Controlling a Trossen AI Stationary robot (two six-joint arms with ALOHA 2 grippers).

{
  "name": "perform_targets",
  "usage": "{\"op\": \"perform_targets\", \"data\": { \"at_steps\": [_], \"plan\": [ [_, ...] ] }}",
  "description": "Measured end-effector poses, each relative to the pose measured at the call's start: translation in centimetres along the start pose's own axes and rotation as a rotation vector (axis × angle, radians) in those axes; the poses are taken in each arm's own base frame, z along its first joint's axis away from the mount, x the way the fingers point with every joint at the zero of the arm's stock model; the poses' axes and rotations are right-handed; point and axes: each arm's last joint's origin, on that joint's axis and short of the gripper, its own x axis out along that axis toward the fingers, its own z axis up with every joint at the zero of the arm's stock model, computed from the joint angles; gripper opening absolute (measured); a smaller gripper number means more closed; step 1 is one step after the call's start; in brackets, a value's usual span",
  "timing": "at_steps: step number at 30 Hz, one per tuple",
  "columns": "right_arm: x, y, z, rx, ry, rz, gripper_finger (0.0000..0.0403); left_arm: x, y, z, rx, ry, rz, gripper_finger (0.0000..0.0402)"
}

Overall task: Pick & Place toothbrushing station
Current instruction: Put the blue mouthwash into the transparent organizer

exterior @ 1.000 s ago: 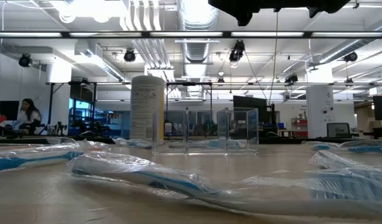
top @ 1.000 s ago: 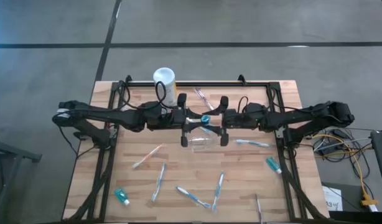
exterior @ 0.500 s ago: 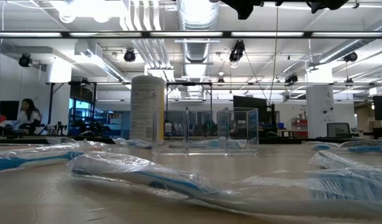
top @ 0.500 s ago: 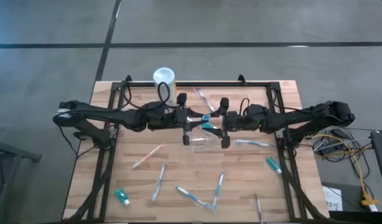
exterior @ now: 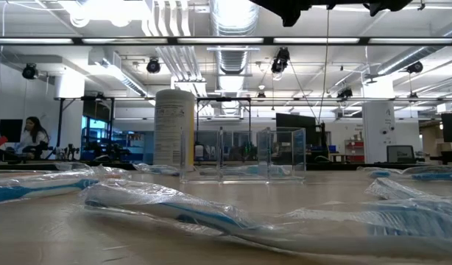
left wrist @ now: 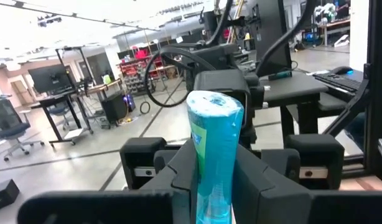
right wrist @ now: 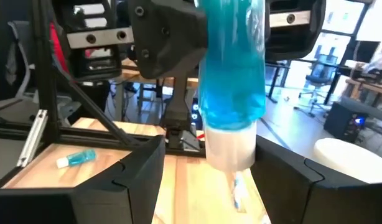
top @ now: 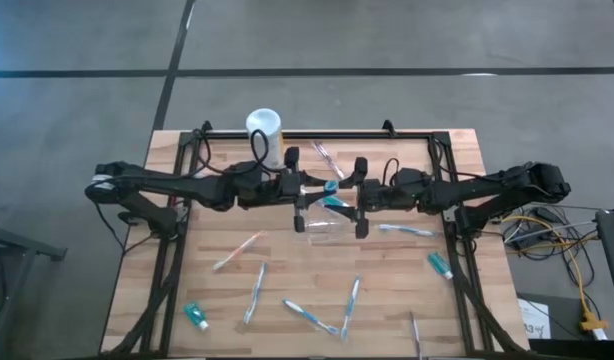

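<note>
The 2 arms met nose to nose above the middle of the table point(top: 137, 300), which looked like a handover in mid-air. The left gripper point(left wrist: 214, 180) was closed narrow on a blue tube point(left wrist: 214, 149), holding it upright with the rounded end up. The right gripper point(right wrist: 231, 180) stood wide, with 1 finger on either side of the tube's white cap and a gap showing on only one side, so it had no hold of the tube yet. The toothbrushing station point(top: 322, 224), a clear, colourless holder, stood on the table directly under the 2 grippers and apart from them. That placing suggested the tube was being lined up to go down into it. In the low view the holder showed upright see-through walls, and nothing could be made out inside it for certain. The white canister point(top: 264, 131) stood at the far edge, well apart. Wrapped toothbrushes point(top: 255, 292) and 2 small blue tubes point(top: 195, 316) lay loose on the near half of the table, outside any container.
</note>
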Motion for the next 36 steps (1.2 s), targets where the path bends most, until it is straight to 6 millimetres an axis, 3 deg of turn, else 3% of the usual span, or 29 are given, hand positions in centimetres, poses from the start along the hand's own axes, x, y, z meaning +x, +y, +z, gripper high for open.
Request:
{"op": "perform_targets", "data": {
  "at_steps": [25,30,36],
  "plan": [
    [0.01,-0.09,0.35,-0.020,-0.024,-0.029,0.0217,-0.14,-0.09,-0.50,-0.015,0.037,-0.014,0.0057],
    [0.01,-0.27,0.33,-0.027,-0.019,-0.061,0.0179,-0.13,-0.10,-0.51,-0.016,0.036,-0.016,0.0057],
    [0.02,-0.54,0.28,-0.056,-0.014,-0.073,0.0091,-0.12,-0.12,-0.56,-0.020,0.039,-0.019,0.0057]
  ]
}}
